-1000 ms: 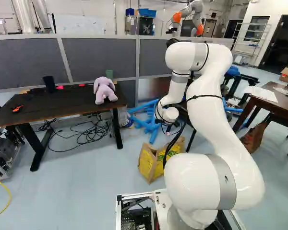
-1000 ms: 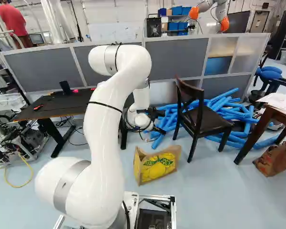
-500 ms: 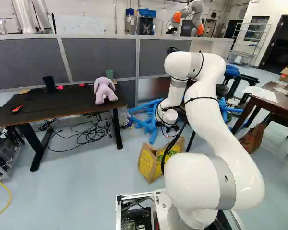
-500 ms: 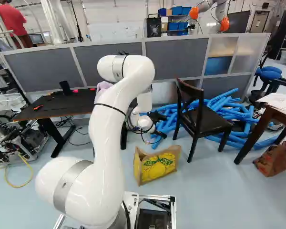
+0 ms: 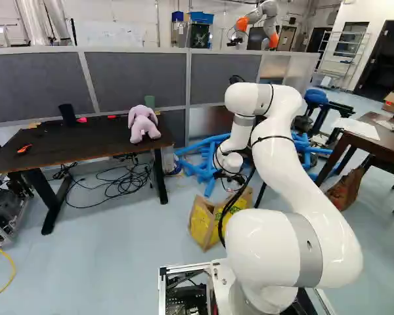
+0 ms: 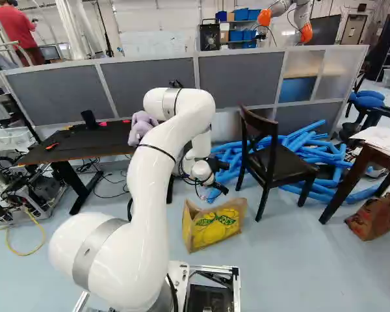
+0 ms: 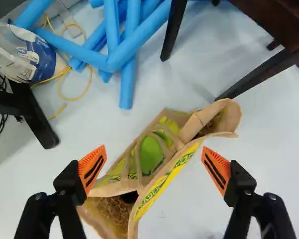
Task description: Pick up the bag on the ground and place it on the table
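Note:
The gripper point(image 6: 220, 187) hangs above and behind the bag in the right base view. Seen from the wrist, the gripper point(image 7: 154, 164) stands wide open, its orange pads point(image 7: 92, 169) apart on either side of the bag below, gripping nothing. The brown paper bag point(image 6: 214, 229) with yellow print stands on the floor; its open top and looped handles point(image 7: 138, 162) face the wrist camera. A dark table point(image 5: 85, 147) stands at the left of the left base view, bearing a purple plush toy point(image 5: 142, 125). Another brown table point(image 5: 374, 141) is at the right.
A dark chair point(image 6: 273, 162) stands right of the bag in the right base view, with blue foam tubes point(image 6: 312, 146) behind it. A second paper bag point(image 6: 376, 216) sits by the brown table. Behind the partition point(image 6: 240, 77) is another robot point(image 6: 299, 19).
My arm has come down, and the gripper has moved lower toward the bag. The base, the bag and the tables have stayed where they were.

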